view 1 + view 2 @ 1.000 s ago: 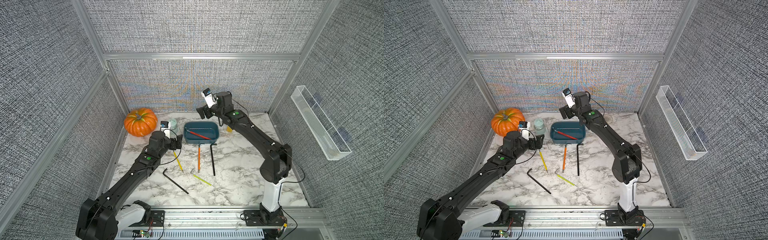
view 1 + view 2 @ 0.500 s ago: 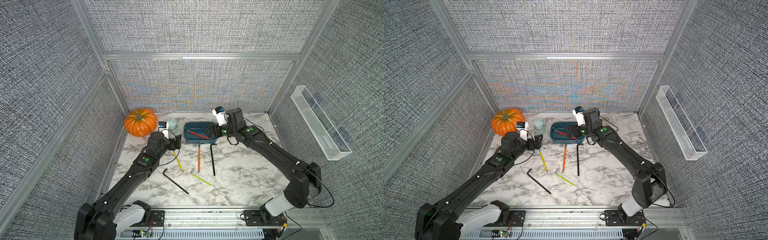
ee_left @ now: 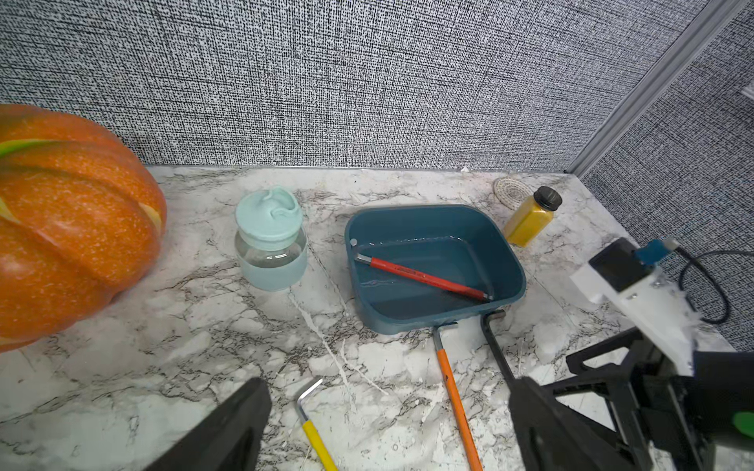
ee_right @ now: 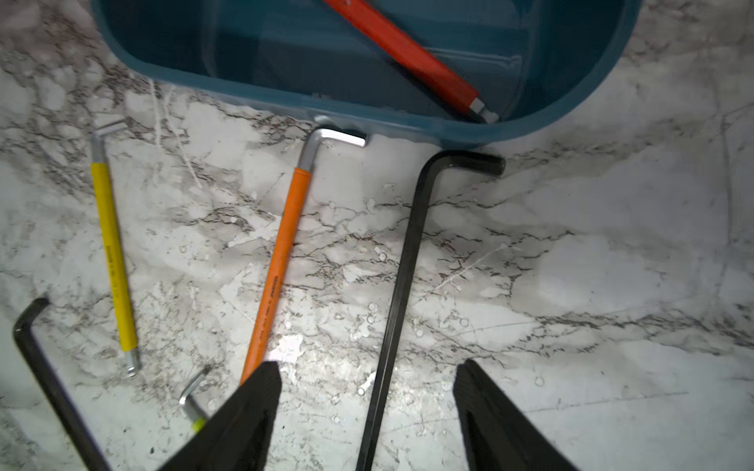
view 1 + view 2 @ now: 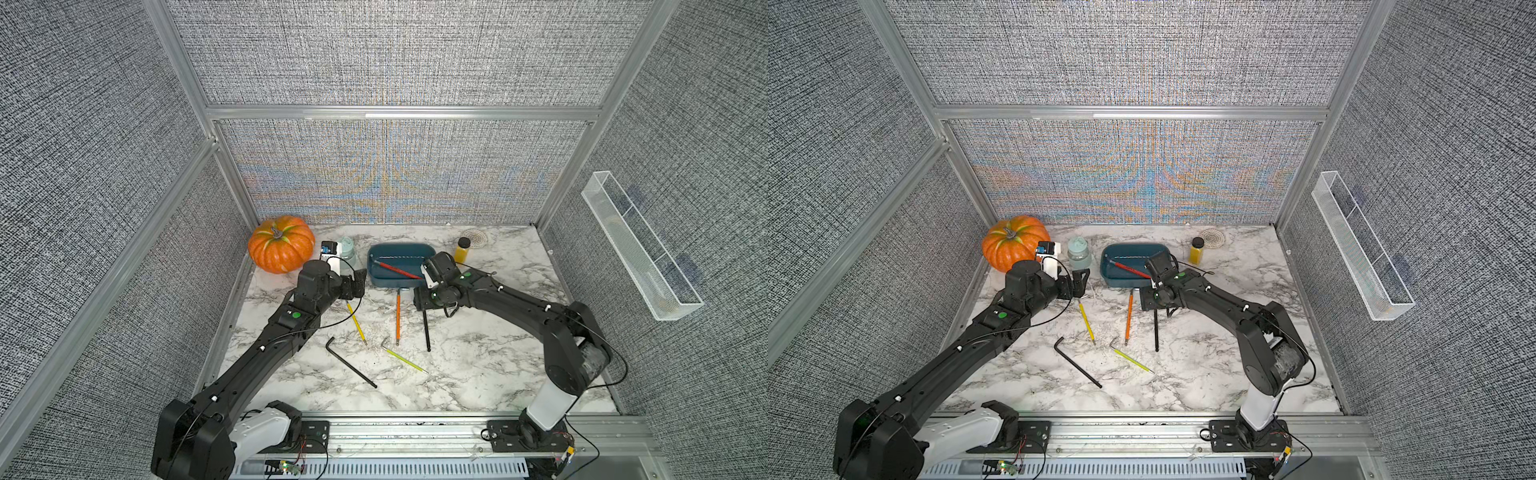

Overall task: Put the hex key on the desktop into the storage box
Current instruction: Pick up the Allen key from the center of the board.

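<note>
The teal storage box [image 5: 415,250] stands at the back of the marble desktop [image 5: 478,365] with a red hex key [image 3: 424,277] lying in it. Several hex keys lie on the desktop: a black one [image 4: 402,261] just in front of the box, an orange one [image 5: 397,316], a yellow one [image 5: 356,320], a yellow-green one [image 5: 403,359] and a longer black one [image 5: 349,361]. My right gripper [image 4: 367,369] is low over the desktop, open, its fingers astride the first black key's shaft without touching it. My left gripper [image 3: 389,383] hovers open left of the box, near the yellow key's bend.
An orange pumpkin [image 5: 281,249] and a jar with a mint lid [image 5: 347,253] stand back left. A small yellow bottle [image 5: 462,250] and a woven coaster [image 5: 478,237] are right of the box. A clear tray [image 5: 640,245] hangs on the right wall.
My right arm has swung from above the box down to the desktop over the black hex key, and its jaws have narrowed. The left arm has barely moved.
</note>
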